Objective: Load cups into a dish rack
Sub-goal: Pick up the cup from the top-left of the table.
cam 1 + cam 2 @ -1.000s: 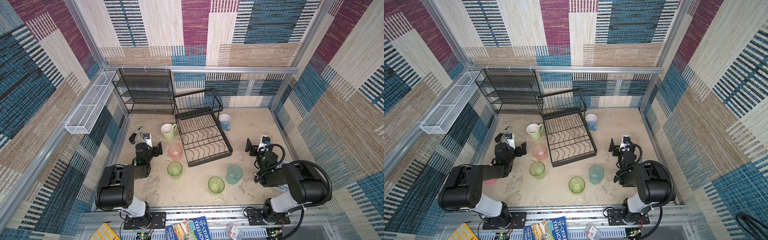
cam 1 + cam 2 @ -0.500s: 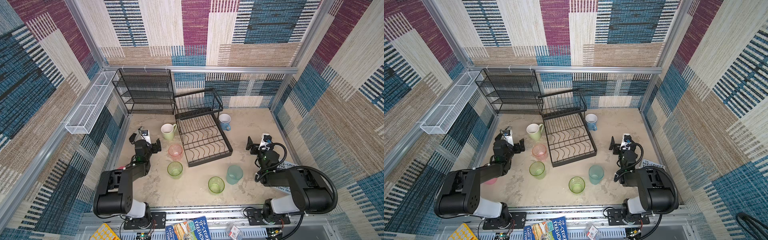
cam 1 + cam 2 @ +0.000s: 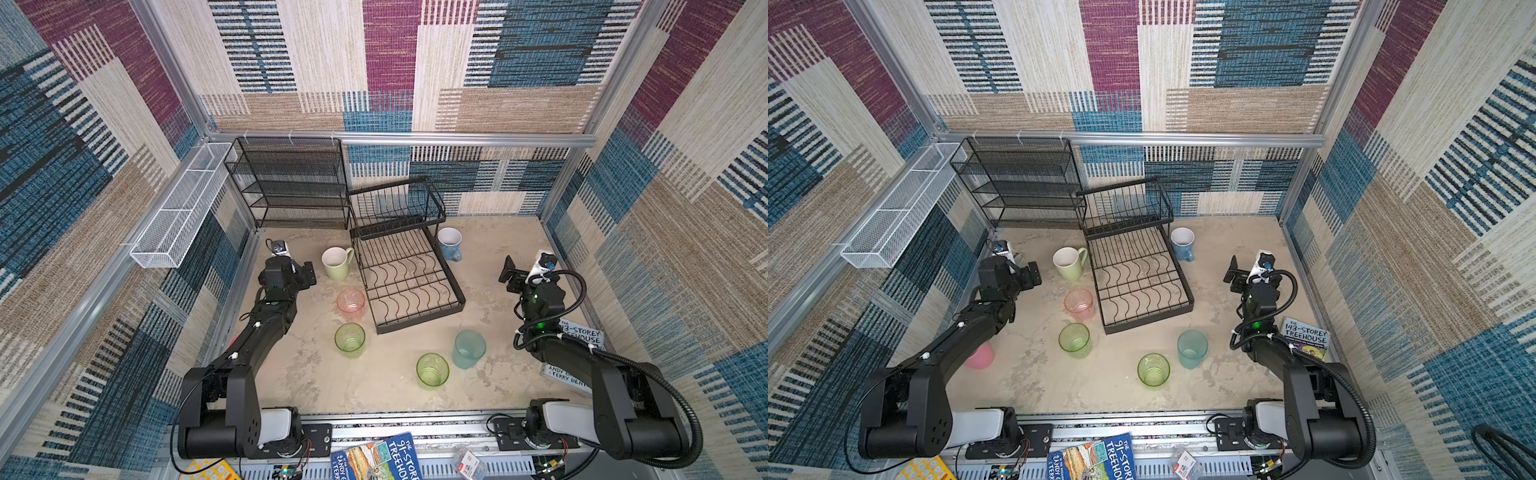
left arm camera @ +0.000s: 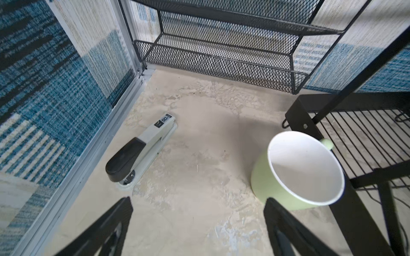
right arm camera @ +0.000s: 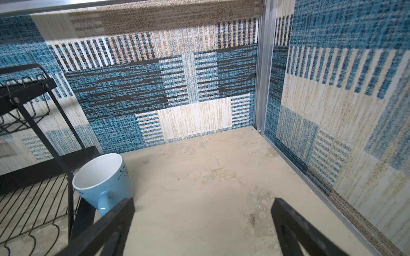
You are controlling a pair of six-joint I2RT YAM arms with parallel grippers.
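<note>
The opaque pink cup [image 3: 982,358] sits half behind the left arm [image 3: 955,332], and I can't tell which way up it stands. The right arm [image 3: 557,353] crosses the treehouse book [image 3: 579,336], hiding its middle. A second book [image 3: 376,457] is cut by the lower edge.

In the left wrist view, a finger [image 4: 286,221] of the left hand [image 4: 198,200] hides the base of the pale green mug [image 4: 264,177]. In the right wrist view, the right hand [image 5: 203,199] likewise covers the foot of the light blue flowered mug [image 5: 115,186].

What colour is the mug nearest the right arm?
Light blue mug, white inside, small dark sprig; clearest in the right wrist view.
</note>
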